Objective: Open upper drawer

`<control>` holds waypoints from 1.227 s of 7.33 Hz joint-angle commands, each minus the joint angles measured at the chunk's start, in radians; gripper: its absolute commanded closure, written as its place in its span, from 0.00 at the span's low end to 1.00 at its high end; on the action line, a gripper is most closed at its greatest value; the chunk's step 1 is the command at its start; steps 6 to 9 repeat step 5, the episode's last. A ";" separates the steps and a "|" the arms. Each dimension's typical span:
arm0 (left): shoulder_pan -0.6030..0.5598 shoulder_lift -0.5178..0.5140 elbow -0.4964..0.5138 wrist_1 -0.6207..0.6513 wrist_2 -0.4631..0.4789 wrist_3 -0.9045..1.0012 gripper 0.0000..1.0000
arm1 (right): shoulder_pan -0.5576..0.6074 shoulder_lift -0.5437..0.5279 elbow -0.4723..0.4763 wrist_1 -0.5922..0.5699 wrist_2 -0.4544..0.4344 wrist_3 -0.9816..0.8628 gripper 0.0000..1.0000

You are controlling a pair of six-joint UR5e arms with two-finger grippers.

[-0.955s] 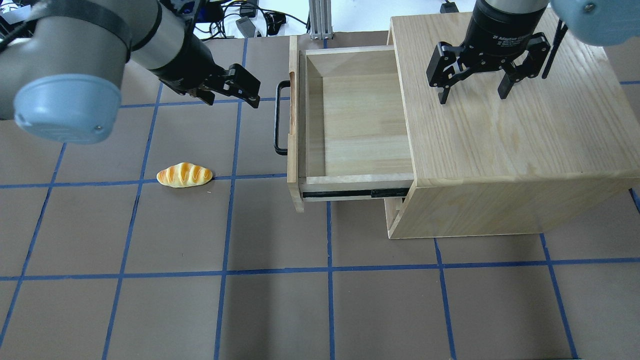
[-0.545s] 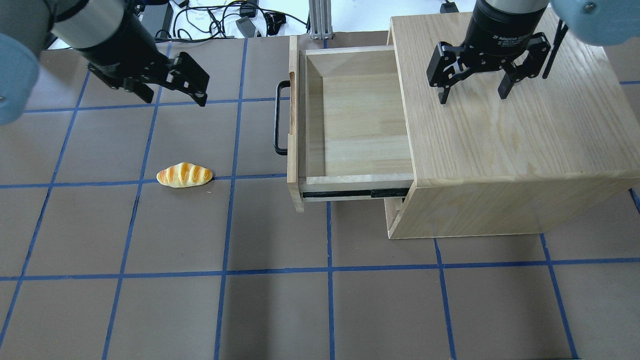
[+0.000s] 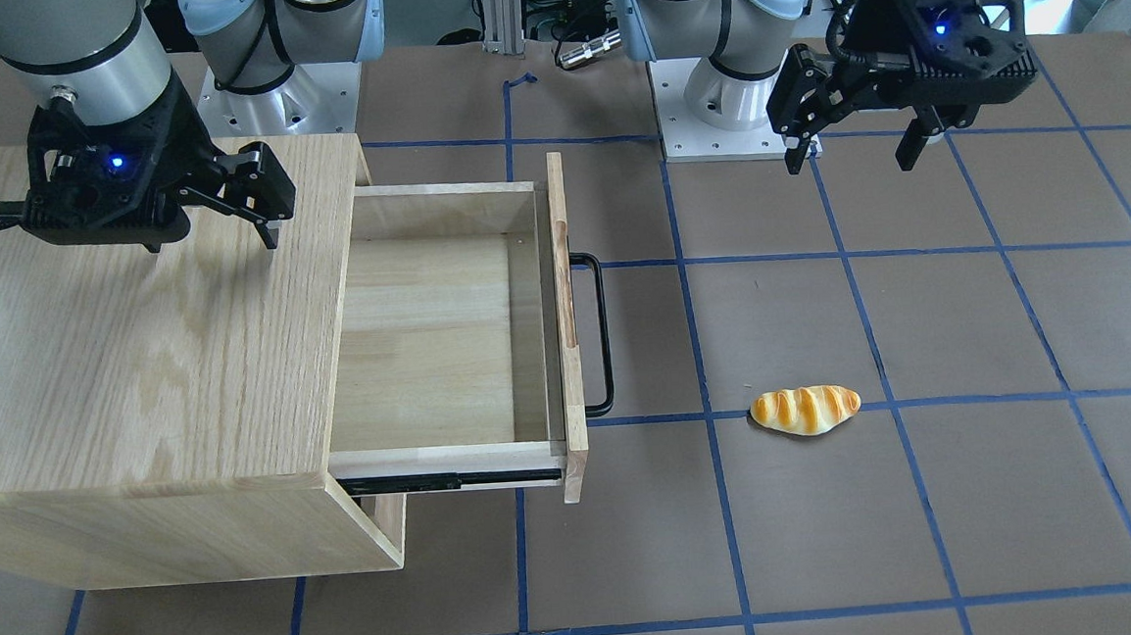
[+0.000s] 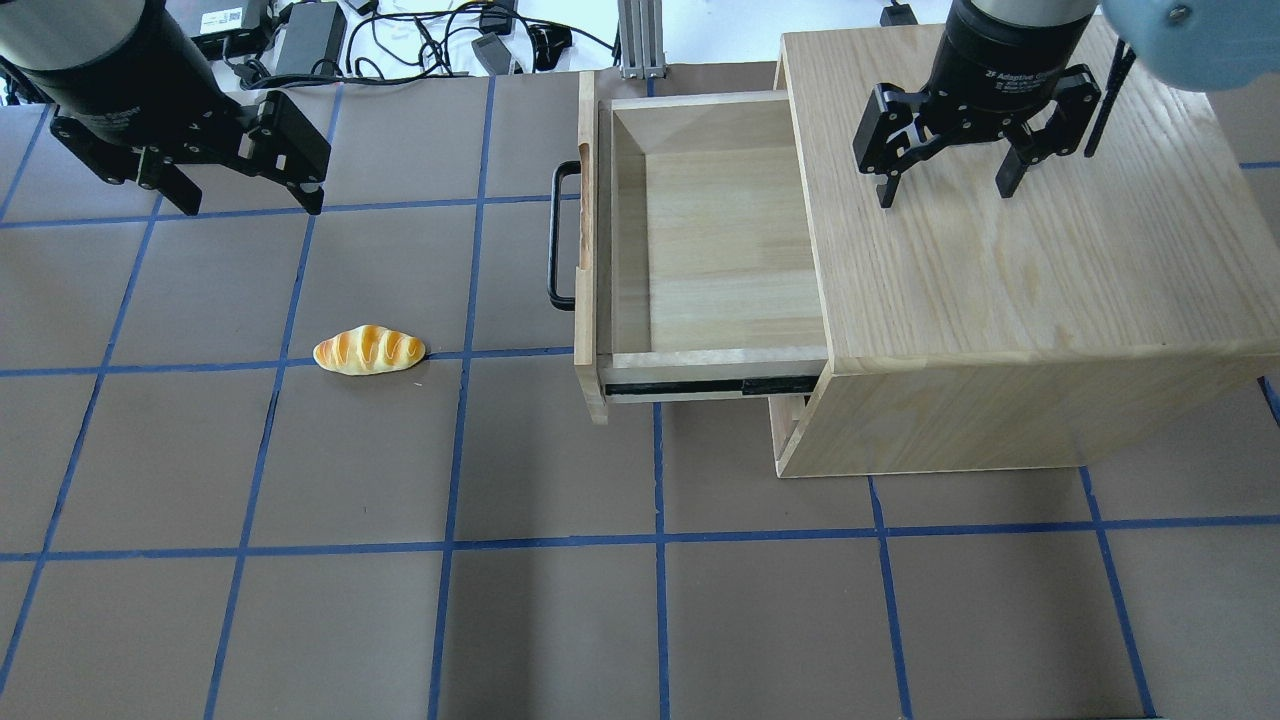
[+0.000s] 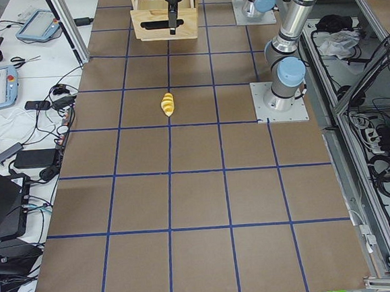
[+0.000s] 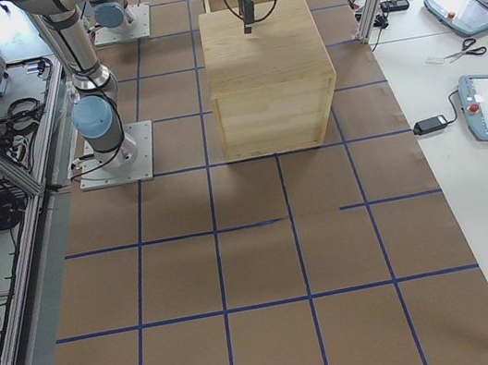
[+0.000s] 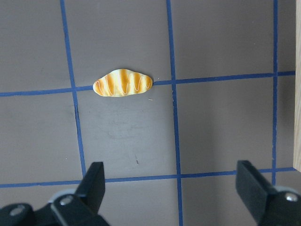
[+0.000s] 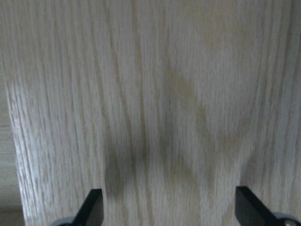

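The upper drawer point(image 4: 720, 240) stands pulled out to the left of the oak-grain cabinet point(image 4: 1000, 290), and its pale plank inside is bare. Its black bar handle point(image 4: 553, 235) is free. The drawer point(image 3: 429, 336) and handle point(image 3: 604, 330) also show in the front-facing view. My left gripper point(image 4: 250, 200) is open and empty above the table, well left of the handle; it also shows in the front-facing view point(image 3: 848, 158) and the left wrist view point(image 7: 172, 188). My right gripper point(image 4: 945, 195) is open and empty just above the cabinet top point(image 8: 155, 94).
A toy bread roll point(image 4: 369, 350) lies on the brown mat left of the drawer, also in the left wrist view point(image 7: 123, 83). Cables and power bricks point(image 4: 440, 30) lie beyond the table's far edge. Blue tape lines cross the mat.
My left gripper has moved left, away from the drawer handle, still open. The drawer, the bread roll and my right gripper have not moved.
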 commanded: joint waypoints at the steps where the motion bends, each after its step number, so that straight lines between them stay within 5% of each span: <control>1: -0.017 -0.013 -0.001 0.004 -0.015 -0.101 0.00 | 0.000 0.000 0.000 0.000 0.000 0.001 0.00; 9: -0.037 -0.016 -0.001 0.007 -0.006 -0.101 0.00 | -0.001 0.000 0.000 0.000 0.000 0.001 0.00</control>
